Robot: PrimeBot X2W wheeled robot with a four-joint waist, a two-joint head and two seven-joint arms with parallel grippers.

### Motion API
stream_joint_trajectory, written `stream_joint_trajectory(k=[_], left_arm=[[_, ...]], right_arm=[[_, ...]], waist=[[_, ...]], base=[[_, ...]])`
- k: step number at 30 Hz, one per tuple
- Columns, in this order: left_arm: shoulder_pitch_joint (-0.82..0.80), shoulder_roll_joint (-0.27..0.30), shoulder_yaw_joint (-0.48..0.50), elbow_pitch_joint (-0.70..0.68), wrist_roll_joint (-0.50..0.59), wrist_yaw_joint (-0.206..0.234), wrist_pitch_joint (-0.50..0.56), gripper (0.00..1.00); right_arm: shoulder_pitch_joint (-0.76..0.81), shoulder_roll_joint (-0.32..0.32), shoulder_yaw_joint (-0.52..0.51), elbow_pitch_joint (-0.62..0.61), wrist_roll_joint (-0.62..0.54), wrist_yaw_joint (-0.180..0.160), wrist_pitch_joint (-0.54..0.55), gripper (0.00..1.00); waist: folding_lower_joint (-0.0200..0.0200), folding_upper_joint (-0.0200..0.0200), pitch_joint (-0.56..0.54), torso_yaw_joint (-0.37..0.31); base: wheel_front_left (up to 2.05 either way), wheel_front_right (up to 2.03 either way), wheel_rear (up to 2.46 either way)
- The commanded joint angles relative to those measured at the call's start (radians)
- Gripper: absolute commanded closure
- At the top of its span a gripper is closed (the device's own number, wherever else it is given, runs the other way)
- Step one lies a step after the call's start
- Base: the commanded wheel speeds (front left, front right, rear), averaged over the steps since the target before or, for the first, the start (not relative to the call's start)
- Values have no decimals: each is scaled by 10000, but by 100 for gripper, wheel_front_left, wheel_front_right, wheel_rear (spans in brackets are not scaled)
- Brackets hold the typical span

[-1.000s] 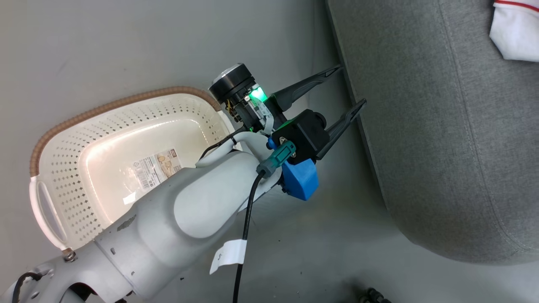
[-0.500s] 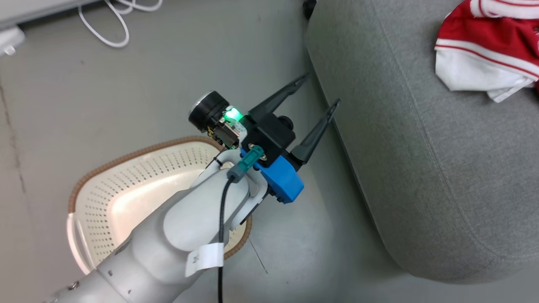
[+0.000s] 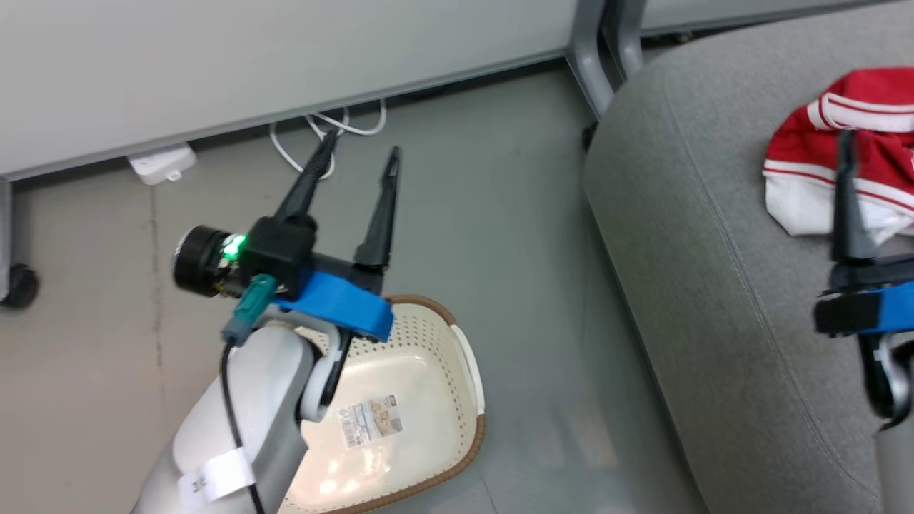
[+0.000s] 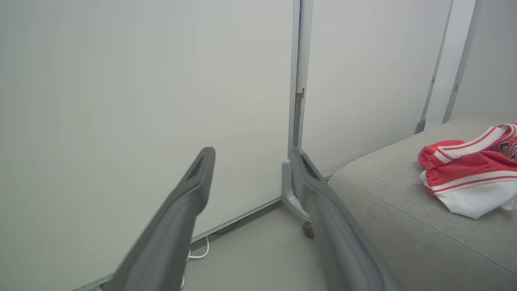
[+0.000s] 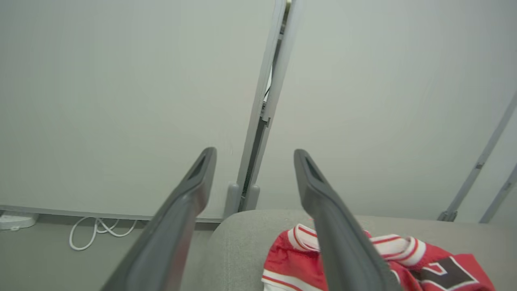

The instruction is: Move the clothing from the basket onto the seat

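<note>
The left pincer [image 3: 361, 144] points up and away in the head view, its two dark fingers [image 3: 377, 214] spread wide and gripping nothing. Its pale forearm [image 3: 243, 400] rises from the lower left to a blue wrist mount [image 3: 335, 308]. The right pincer [image 5: 254, 151] is likewise spread and empty. One right finger [image 3: 847, 207] stands upright at the head view's right edge.

Clothing [image 3: 800, 143] heaped on seat [image 3: 714, 300]. Basket [image 3: 468, 357] on floor left of seat, apart. Left gripper [image 3: 363, 143] farther left of seat, fingers spread. Right gripper [image 3: 847, 153] over seat, beside clothing.
</note>
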Motion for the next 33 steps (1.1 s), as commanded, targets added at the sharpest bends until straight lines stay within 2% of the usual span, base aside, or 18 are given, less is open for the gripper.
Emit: stream_joint_trajectory(k=[1,5,12,24,33], left_arm=[[351,27,313,-96,162,-15,-36,0],[1077,-1,1291,-274,550,-141,-36,0],[2208,-259,2553,-503,1096,-437,-35,0],[4122,-989,4399,-787,1956,-1161,-36,0],[4845,-1299,4933,-699,2325,-1588,-36,0]], right_arm=[[210,87,242,-58,31,1,-9,0],[258,272,1049,-13,93,1,-9,0],[610,540,1608,267,279,1,-9,0],[2204,1236,1451,714,529,1,-9,0],[3004,1524,1265,863,663,1,-9,0]], waist=[[1,0,-480,465],[1,0,-778,787],[1,0,-1229,1292],[1,0,-2230,1898],[1,0,-2616,1984]], base=[[0,0,0],[0,0,0],[0,0,0],[0,0,0],[0,0,0]])
